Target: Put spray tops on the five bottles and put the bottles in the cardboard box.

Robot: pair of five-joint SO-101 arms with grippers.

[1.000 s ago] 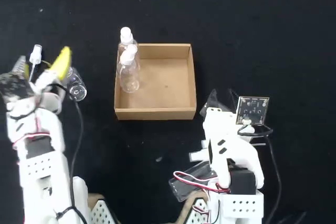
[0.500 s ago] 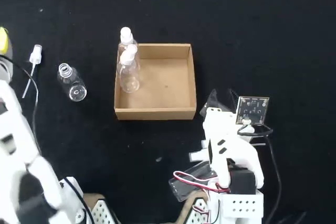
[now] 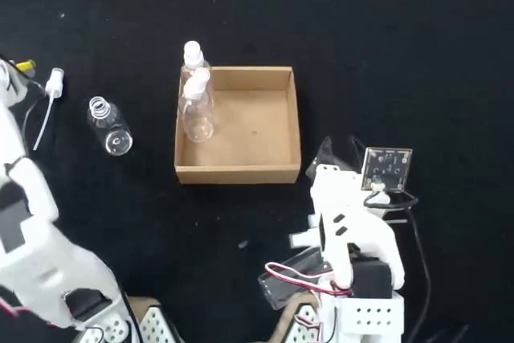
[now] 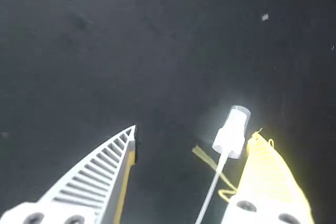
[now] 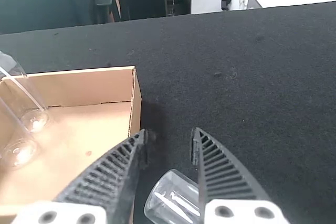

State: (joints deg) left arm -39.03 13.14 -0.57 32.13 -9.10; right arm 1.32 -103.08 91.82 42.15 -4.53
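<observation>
My left gripper (image 4: 194,132) is open low over the table's left edge (image 3: 16,70). A white spray top (image 4: 232,129) with its thin tube lies just off the yellow finger's tip (image 3: 53,84). An uncapped clear bottle (image 3: 109,127) lies to the right of it. The cardboard box (image 3: 273,122) sits mid-table, and two capped bottles (image 3: 197,106) are at its far left corner (image 5: 23,129). My right gripper (image 5: 169,134) rests near the box's front right corner, its jaws part open above a clear bottle (image 5: 170,203).
The left arm's white body (image 3: 40,247) fills the front left of the table. The right arm's base (image 3: 357,279) stands at the front right, with cables beside it. Black cloth lies open behind and to the right of the box.
My left gripper has swung away from the uncapped bottle toward the far left edge of the table. The right arm, the box and the bottles have stayed put.
</observation>
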